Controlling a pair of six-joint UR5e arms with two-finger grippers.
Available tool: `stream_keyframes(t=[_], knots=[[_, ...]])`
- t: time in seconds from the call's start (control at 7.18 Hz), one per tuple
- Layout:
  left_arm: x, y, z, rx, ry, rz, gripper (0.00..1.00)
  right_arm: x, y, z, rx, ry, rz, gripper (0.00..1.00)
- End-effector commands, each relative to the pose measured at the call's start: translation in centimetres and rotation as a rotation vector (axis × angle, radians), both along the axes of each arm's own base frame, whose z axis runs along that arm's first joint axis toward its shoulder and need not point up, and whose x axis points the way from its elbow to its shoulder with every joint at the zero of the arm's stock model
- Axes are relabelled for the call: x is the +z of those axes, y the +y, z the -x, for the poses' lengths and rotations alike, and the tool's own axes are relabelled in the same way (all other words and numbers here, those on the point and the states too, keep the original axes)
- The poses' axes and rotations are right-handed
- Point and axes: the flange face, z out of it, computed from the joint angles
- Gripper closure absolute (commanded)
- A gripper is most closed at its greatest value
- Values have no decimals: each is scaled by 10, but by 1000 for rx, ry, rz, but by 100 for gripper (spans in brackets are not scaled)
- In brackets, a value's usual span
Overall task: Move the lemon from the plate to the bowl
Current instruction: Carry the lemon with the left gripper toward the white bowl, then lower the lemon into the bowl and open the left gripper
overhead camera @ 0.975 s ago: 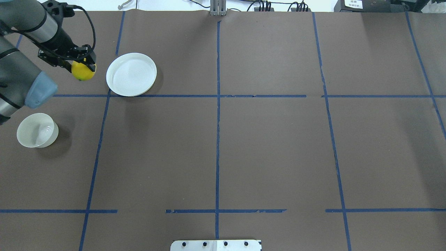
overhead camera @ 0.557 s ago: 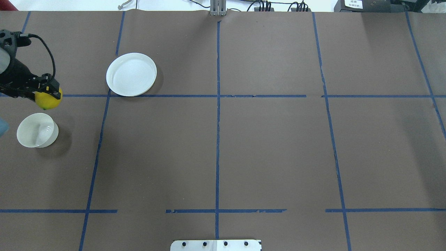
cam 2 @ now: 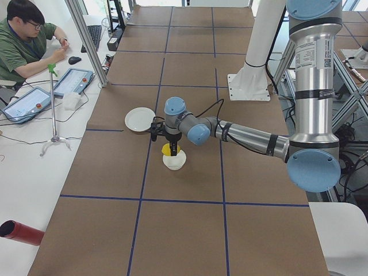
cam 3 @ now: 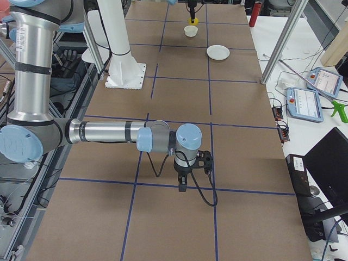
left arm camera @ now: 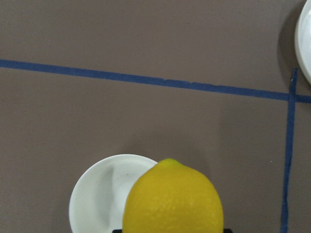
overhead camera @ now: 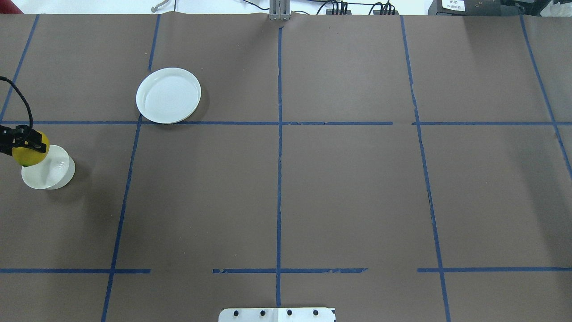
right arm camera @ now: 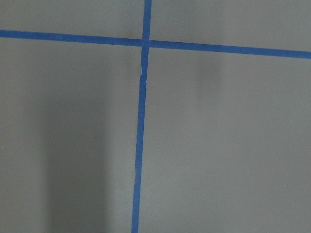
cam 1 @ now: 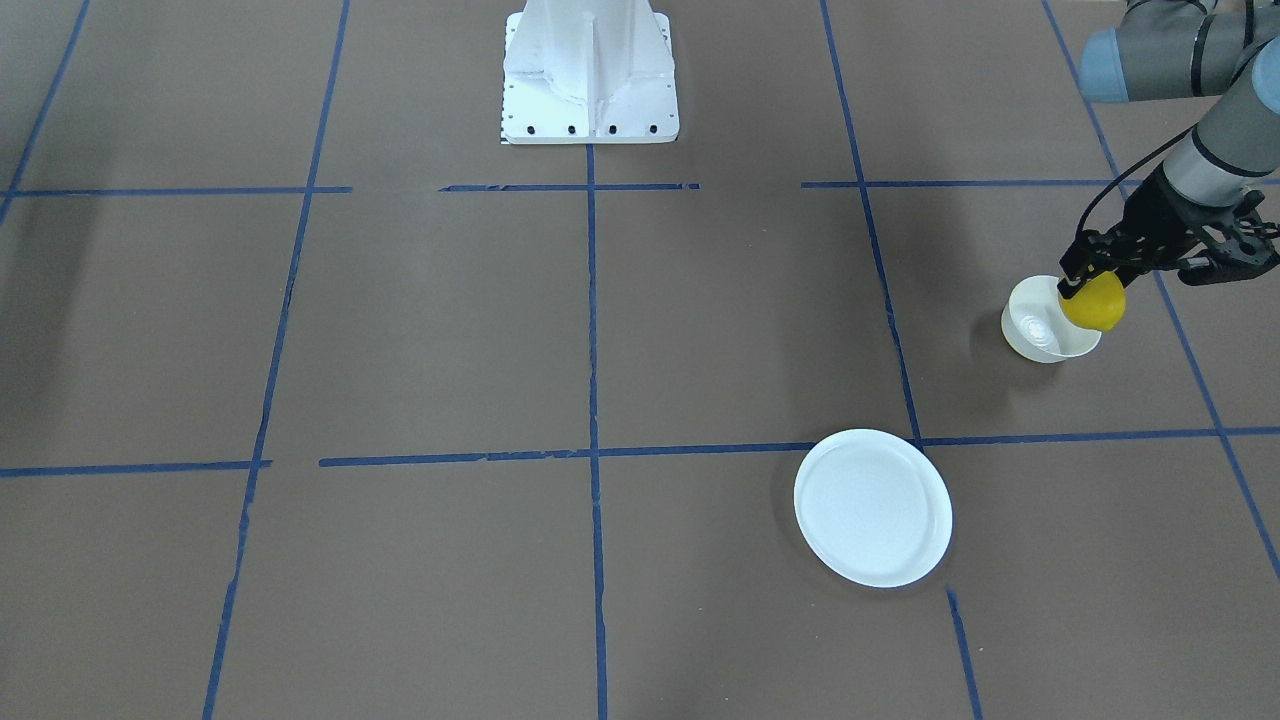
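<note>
At the far left edge of the overhead view, the left tool point(overhead camera: 27, 142) pinches the lemon point(overhead camera: 30, 153) between its fingers, and the fruit hangs from it. The lemon sits over the rim of the small white bowl point(overhead camera: 53, 173), on the bowl's outer, far-left side rather than over its middle. Whether it touches the rim cannot be told. The left wrist view shows the lemon covering part of the bowl's opening.

Further right and toward the far side, well apart from the bowl, the flat white plate point(overhead camera: 168, 95) lies bare on the brown surface point(overhead camera: 357, 192), just beside a crossing of the blue tape lines point(overhead camera: 279, 179).

The right tool point(cam 3: 182, 184) shows only in the exterior right view, pointing down well above the surface. Its fingers are spread.
</note>
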Motion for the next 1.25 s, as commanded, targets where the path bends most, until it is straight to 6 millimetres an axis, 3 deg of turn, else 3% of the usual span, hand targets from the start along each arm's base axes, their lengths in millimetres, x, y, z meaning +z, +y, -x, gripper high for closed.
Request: stream_keyframes(t=[0.0, 0.7, 0.84, 0.97, 1.11], knots=[[13, -1, -3, -8, 0, -1, 100, 0, 0, 0, 0, 0, 0, 0], [19, 4, -26, 38, 1, -4, 98, 0, 0, 0, 0, 0, 0, 0], [25, 5, -30, 46, -5, 4, 86, 0, 0, 0, 0, 0, 0, 0], [30, 4, -31, 49, -11, 9, 41, 0, 0, 0, 0, 0, 0, 0], [31, 4, -31, 47, -12, 14, 8, 0, 0, 0, 0, 0, 0, 0]])
